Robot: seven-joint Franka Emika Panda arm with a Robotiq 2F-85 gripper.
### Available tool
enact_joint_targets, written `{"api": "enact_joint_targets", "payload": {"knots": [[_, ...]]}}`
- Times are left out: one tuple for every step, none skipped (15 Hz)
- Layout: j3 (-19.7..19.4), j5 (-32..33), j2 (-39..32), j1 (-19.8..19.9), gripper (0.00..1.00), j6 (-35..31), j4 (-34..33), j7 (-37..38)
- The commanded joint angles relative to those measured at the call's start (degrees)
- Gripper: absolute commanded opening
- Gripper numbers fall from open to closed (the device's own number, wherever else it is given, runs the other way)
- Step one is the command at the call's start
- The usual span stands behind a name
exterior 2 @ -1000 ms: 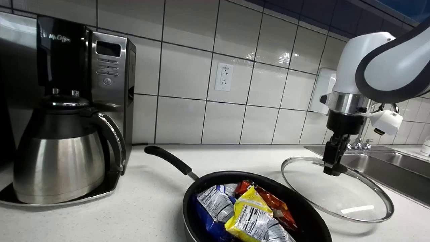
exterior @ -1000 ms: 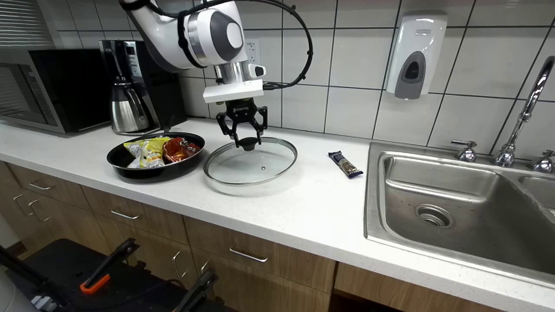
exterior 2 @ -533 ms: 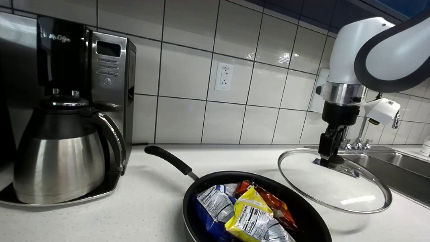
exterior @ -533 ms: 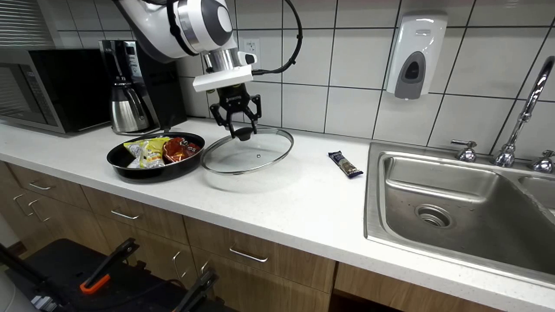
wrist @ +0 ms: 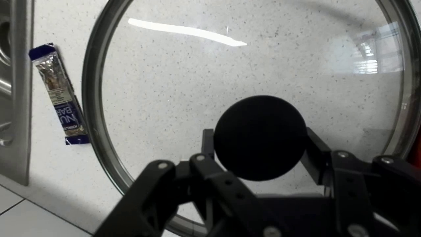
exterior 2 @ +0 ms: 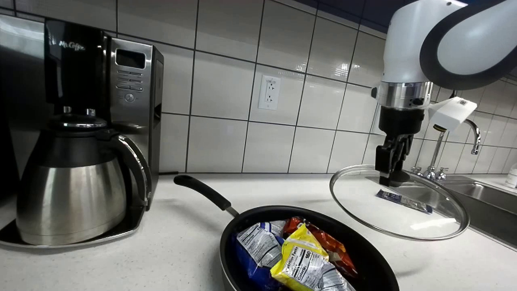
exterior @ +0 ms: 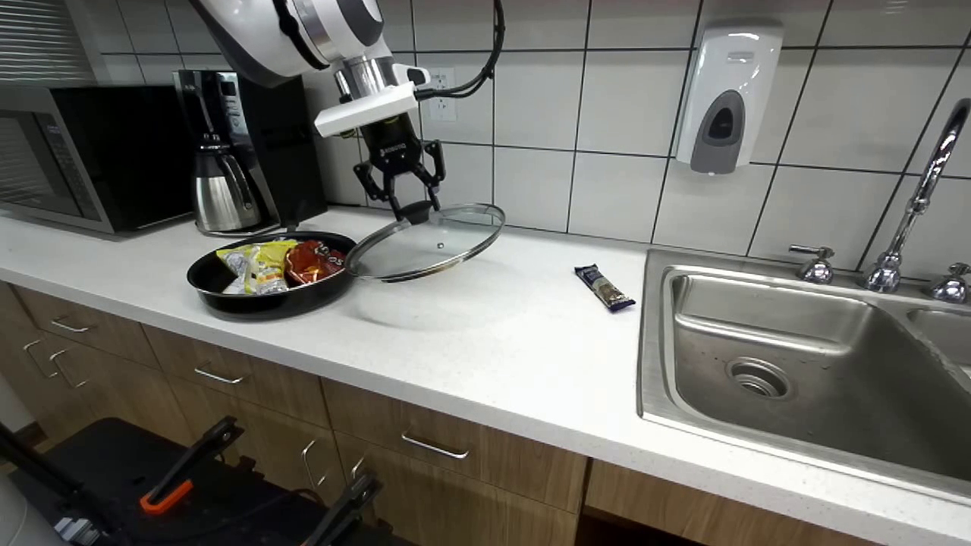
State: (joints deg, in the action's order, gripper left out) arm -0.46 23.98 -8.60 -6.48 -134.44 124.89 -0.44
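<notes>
lifting lid (exterior: 428, 248) higher off counter (exterior: 523, 356) vs 1 s ago, gripper (exterior: 416, 211) part-spread, clamped on lid's blk knob (wrist: 260, 138).

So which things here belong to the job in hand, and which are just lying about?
In the job:
gripper, clasping a black knob
glass lid, held above the counter by that knob
probably the frying pan and its snack bags, near the lid

Just lying about or part of the kitchen:
nut bar
Mr. Coffee coffee maker
microwave
soap dispenser
sink
</notes>
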Motion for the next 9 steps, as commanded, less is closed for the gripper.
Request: {"api": "enact_joint_targets", "payload": {"knots": [[0.91,3.10,2.76,-0.63,0.39,4.84,-1.69,4.19],[1.04,3.57,2.88,-0.83,0.39,5.36,-2.02,4.90],[1.25,3.83,2.95,-0.94,0.39,5.79,-2.24,5.32],[1.52,3.96,2.95,-1.07,0.39,6.23,-2.56,5.66],[1.76,3.88,2.93,-1.12,0.39,6.35,-2.78,5.94],[1.97,3.53,2.98,-1.15,0.39,6.28,-2.91,5.87],[2.19,3.19,3.00,-1.18,0.39,6.22,-3.06,5.86],[2.49,2.53,3.04,-1.10,0.39,5.81,-3.19,5.33],[2.64,2.60,3.10,-1.17,0.39,5.75,-3.38,5.41]]}}
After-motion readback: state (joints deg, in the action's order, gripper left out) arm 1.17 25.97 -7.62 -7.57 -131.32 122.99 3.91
